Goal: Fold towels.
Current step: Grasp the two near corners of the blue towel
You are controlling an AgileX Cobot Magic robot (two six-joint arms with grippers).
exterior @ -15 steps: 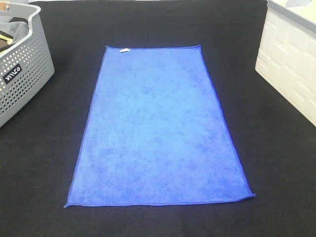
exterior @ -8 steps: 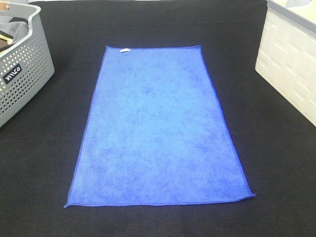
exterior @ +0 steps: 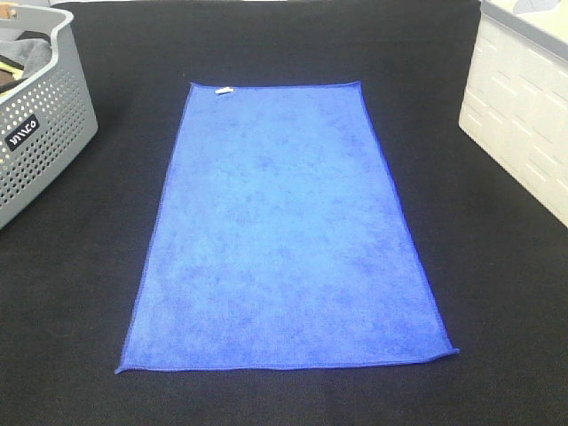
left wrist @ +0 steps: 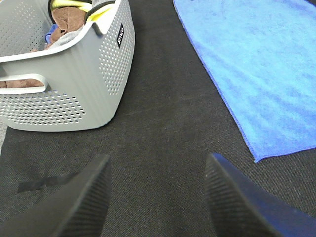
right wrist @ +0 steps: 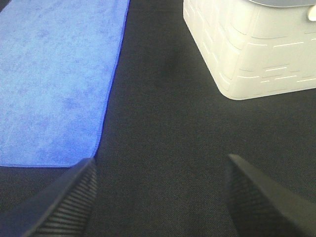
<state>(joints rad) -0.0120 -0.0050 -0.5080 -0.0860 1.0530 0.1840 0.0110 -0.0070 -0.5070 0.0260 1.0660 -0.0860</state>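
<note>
A blue towel [exterior: 284, 231] lies flat and unfolded on the black table, its long side running away from me, with a small white tag [exterior: 224, 90] at its far left corner. It also shows in the left wrist view [left wrist: 256, 64] and in the right wrist view [right wrist: 54, 79]. My left gripper [left wrist: 155, 197] is open and empty above the black cloth, off the towel's near left corner. My right gripper [right wrist: 158, 197] is open and empty above the black cloth, off the towel's near right corner. Neither gripper shows in the exterior high view.
A grey perforated basket [exterior: 40, 133] holding other cloths stands at the far left, also in the left wrist view [left wrist: 74, 84]. A white bin [exterior: 524, 115] stands at the far right, also in the right wrist view [right wrist: 252, 49]. Black cloth [exterior: 284, 44] covers the table.
</note>
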